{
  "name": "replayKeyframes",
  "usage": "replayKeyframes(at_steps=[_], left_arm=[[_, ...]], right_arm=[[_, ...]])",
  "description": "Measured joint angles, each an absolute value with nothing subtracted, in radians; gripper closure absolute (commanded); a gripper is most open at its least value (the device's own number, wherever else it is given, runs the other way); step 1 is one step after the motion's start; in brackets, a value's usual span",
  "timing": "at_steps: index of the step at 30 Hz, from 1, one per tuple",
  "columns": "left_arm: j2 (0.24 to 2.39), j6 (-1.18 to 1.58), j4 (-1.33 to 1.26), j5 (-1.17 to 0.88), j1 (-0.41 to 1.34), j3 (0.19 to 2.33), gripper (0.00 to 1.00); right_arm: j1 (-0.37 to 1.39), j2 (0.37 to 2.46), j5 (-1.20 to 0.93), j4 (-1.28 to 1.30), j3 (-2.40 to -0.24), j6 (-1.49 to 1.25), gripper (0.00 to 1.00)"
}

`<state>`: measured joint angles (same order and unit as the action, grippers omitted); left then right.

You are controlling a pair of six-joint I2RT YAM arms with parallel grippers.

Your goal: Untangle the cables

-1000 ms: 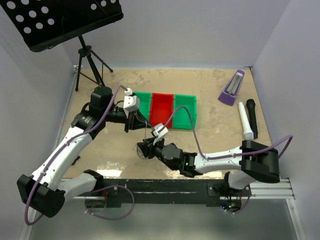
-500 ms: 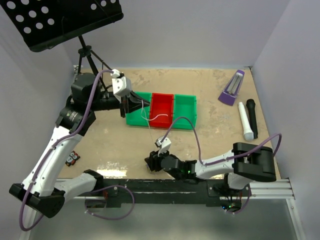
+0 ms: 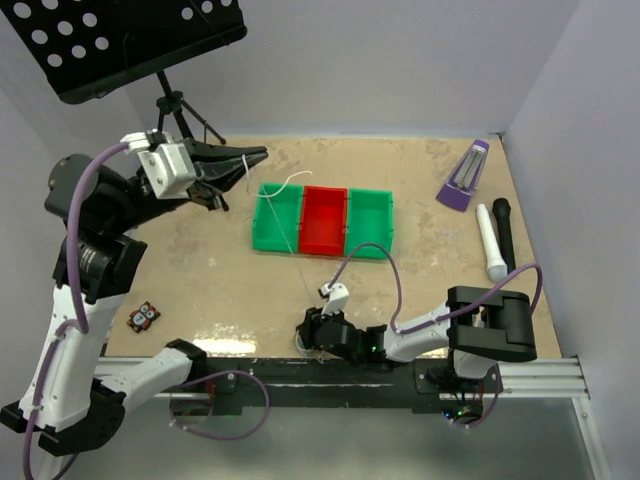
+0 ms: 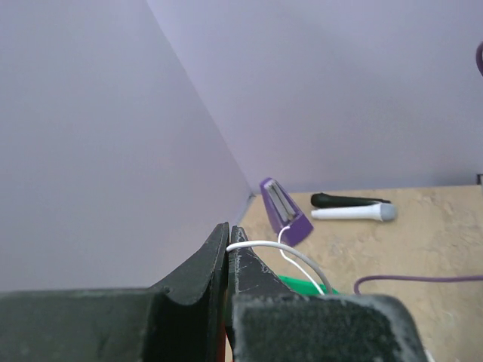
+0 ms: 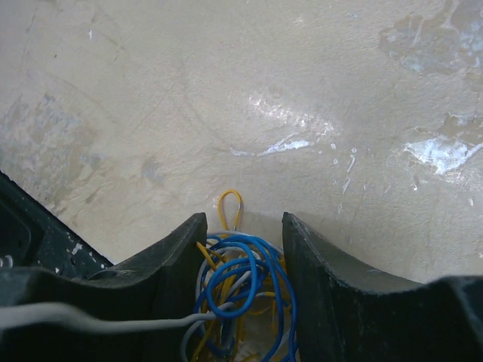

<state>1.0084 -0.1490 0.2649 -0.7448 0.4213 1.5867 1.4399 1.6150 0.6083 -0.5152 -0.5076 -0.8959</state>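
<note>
My left gripper (image 3: 262,154) is raised high at the back left, shut on the white cable (image 3: 290,181). In the left wrist view the closed jaws (image 4: 228,226) pinch that white cable (image 4: 287,249), which arcs away and drops toward the bins. From there the cable runs down to my right gripper (image 3: 303,338), low at the table's near edge. In the right wrist view this gripper (image 5: 243,219) is part open around a tangle: blue loops (image 5: 249,271), a yellow loop (image 5: 230,197) poking out ahead, and a white strand (image 5: 90,320) leaving to the left.
A row of bins, green (image 3: 275,215), red (image 3: 323,220) and green (image 3: 370,222), sits mid-table. At the right lie a purple stand (image 3: 463,175), a white microphone (image 3: 490,243) and a black one (image 3: 503,230). A music stand (image 3: 130,40) is back left; a small card (image 3: 143,316) lies front left.
The left arm has lifted up and back to the left, drawing the white cable out. The right gripper has lowered the tangle toward the near edge.
</note>
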Motion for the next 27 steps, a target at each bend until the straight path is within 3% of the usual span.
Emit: replayKeyframes(at_steps=[17,27], left_arm=[[1.076,-0.182,-0.003,-0.509,0.419,1.902,1.00],[0.949,-0.239,-0.050,-0.464,0.419,1.572,1.00]], right_arm=[[1.440,1.614,0.664,-0.501,-0.503,-0.976,0.49],[1.372,1.503,0.762,-0.361,-0.623,-0.836,0.52]])
